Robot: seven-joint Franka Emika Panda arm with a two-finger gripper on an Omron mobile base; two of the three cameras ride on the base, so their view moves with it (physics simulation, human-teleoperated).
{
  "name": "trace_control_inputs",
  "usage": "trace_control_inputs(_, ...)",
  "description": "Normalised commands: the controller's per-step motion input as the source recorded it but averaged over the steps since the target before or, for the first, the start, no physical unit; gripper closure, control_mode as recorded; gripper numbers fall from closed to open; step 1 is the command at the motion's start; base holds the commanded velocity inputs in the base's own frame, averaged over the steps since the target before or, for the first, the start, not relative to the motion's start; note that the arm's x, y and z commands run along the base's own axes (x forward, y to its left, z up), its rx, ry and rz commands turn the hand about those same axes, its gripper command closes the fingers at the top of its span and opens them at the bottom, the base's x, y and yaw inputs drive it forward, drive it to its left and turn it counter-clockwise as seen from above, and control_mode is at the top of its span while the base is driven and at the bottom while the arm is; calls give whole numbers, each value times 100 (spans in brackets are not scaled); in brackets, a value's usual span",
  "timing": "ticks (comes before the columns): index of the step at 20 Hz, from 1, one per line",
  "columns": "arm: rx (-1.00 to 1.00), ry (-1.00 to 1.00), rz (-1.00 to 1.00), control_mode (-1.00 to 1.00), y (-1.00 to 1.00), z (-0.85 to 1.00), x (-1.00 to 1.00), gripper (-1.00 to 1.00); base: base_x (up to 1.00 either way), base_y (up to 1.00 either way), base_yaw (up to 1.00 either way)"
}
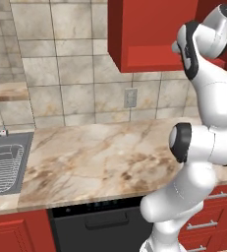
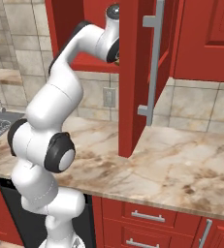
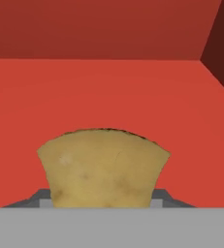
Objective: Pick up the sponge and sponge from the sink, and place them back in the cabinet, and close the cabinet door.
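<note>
The arm is seen reaching up into the cabinet [image 2: 67, 29] at the top of the right base view, past the cabinet door [image 2: 133, 77], which is swung wide open in the middle of the frame, its silver bar handle [image 2: 152, 63] facing the camera. In the hand view the tan-yellow sponge [image 3: 103, 167] is gripped in the jaws, which are closed on it from both sides at the bottom centre; it is held just above the red interior shelf [image 3: 108, 92], whether touching cannot be told. The sponge is judged to be carried deep enough that it can be set down well inside the edge, so the door will swing shut past it.

The sink [image 1: 4, 165] is caught at the left edge of the left base view, set into the marble bench [image 1: 105, 152], with its wire rack showing; the green-topped sponge cannot be made out there. No other sponge is visible on the stretch of shelf ahead. Release is judged to be the step in hand, with the door's closing not yet done.
</note>
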Motion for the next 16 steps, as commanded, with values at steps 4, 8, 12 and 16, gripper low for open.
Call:
trace_control_inputs(4,0,0,0,-100,-6,0,26,100,0,0,0)
trace_control_inputs(8,0,0,0,-100,-1,0,24,100,0,0,0)
trace_control_inputs(12,0,-9,0,-100,-1,-11,16,100,0,0,0)
trace_control_inputs(16,0,-14,0,-100,0,-18,8,100,0,0,0)
